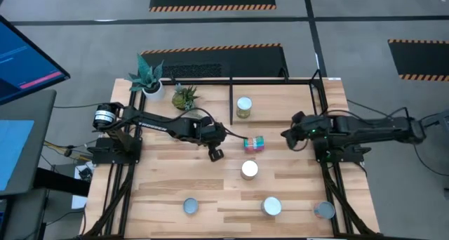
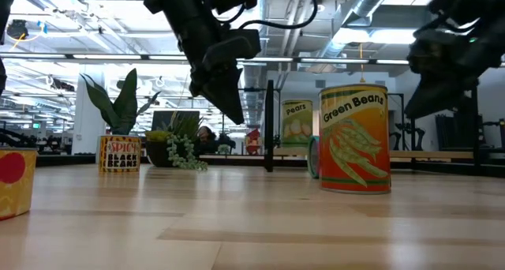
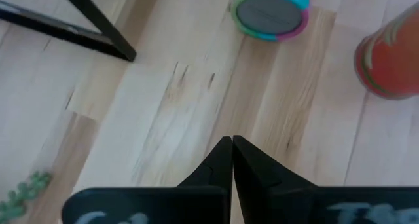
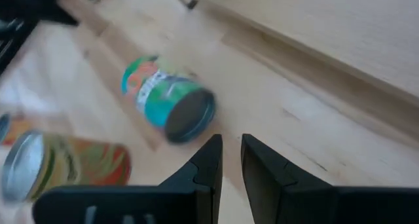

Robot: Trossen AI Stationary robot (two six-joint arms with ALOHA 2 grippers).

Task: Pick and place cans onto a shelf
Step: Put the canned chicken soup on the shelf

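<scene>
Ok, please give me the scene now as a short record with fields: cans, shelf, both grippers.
can in shelf: one yellow-green labelled tin, upright
shelf: black metal bar frame on light wood base
can on its side: multicoloured tin, between both arms
upright cans outside shelf: four, nearer the front edge
left gripper: shut, empty, left of the lying tin
right gripper: slightly parted, empty, right of it

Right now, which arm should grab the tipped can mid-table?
Probably right. Its hand is slightly parted and empty just beside the tipped can, nearer than the left hand. The left is also empty, so it's close.
</scene>
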